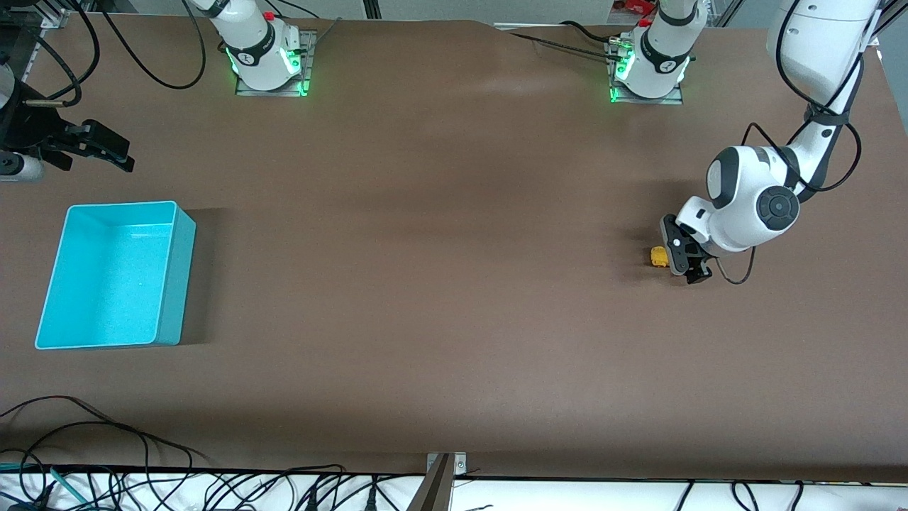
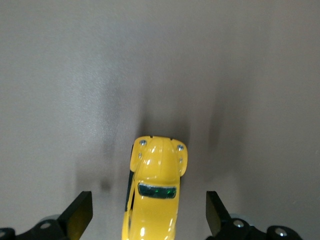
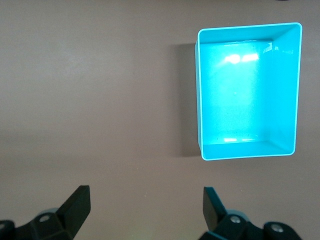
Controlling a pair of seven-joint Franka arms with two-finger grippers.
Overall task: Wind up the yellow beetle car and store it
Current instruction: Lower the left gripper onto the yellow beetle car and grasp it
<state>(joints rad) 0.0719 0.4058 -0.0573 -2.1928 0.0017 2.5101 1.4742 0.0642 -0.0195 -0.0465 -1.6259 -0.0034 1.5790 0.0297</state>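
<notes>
Right gripper point(image 1: 106, 152) waits above the surface point(image 1: 425, 284) near the turquoise bin point(image 1: 167, 284), fingers point(image 3: 77, 205) spread wide, empty. Left gripper point(image 1: 684, 259) is angled low over the yellow beetle car point(image 1: 659, 256), fingers point(image 2: 80, 212) released, straddling it without touching.

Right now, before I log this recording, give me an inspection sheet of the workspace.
Surface: brown table, flat.
Job's things: yellow beetle car on the table at the left arm's end, upright; turquoise bin at the right arm's end, nothing inside.
Clutter: nothing seen.
Grippers: left gripper low over the car, jaws open astride it, not touching; right gripper waits above the table beside the bin, jaws open.
Cables: loose black cables along the table edge nearest the camera.
Surroundings: arm bases lit green.
</notes>
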